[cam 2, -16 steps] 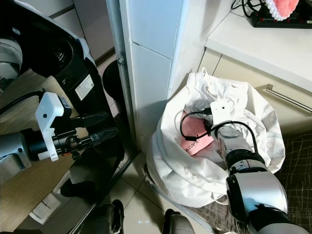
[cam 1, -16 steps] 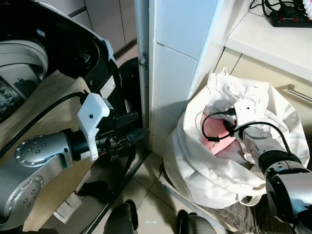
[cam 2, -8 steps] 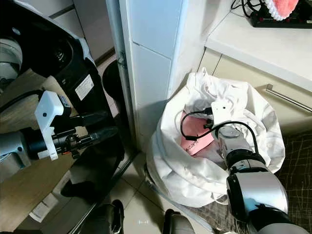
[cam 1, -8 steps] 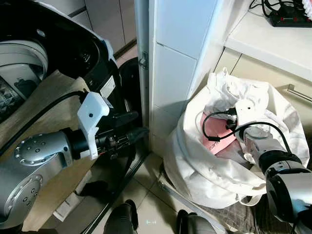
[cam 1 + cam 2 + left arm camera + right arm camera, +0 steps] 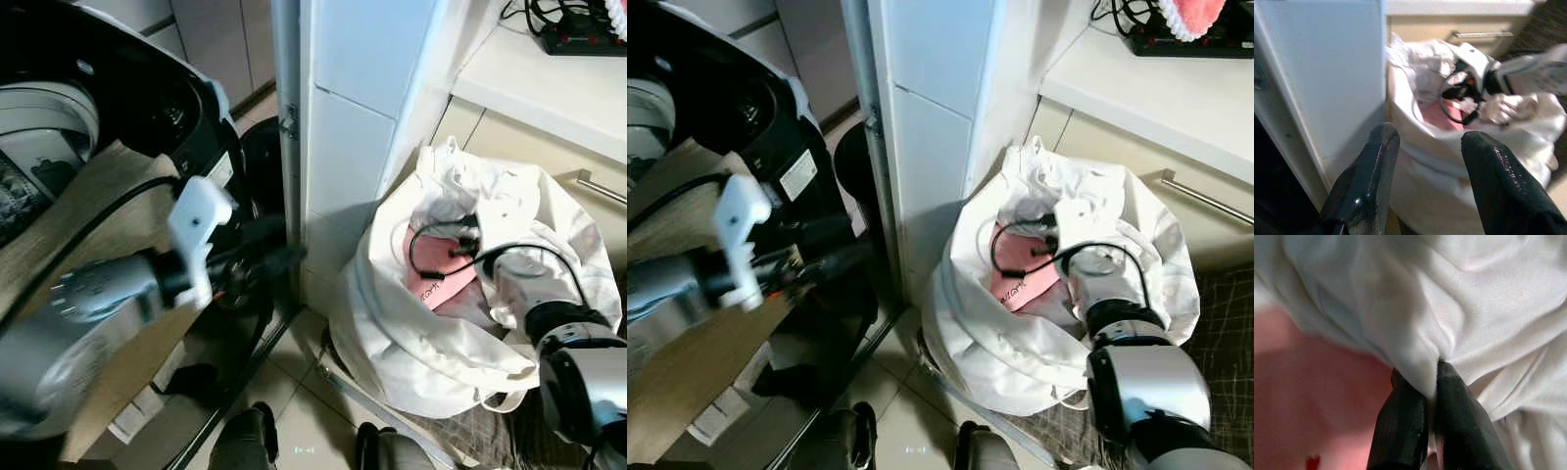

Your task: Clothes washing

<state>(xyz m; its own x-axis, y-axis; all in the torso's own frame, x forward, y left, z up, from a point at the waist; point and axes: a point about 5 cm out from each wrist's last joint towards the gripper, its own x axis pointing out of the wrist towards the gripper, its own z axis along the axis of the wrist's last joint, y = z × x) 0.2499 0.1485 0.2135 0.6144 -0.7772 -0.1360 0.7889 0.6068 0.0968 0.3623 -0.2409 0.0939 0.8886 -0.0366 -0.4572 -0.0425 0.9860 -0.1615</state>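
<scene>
The right claw is pinching a fold of white cloth inside the big white laundry bag, at about four o'clock in the head view. A pink piece is lying just beside it. Nothing is looking washed yet, so I think the job is only starting. The left claw is hanging open and empty near the white wall corner. The dark washer is waiting at ten o'clock, and that corner is leaving only a tight path between.

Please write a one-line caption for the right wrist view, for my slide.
Right hand pinching a fold of white garment beside a pink garment.
</scene>
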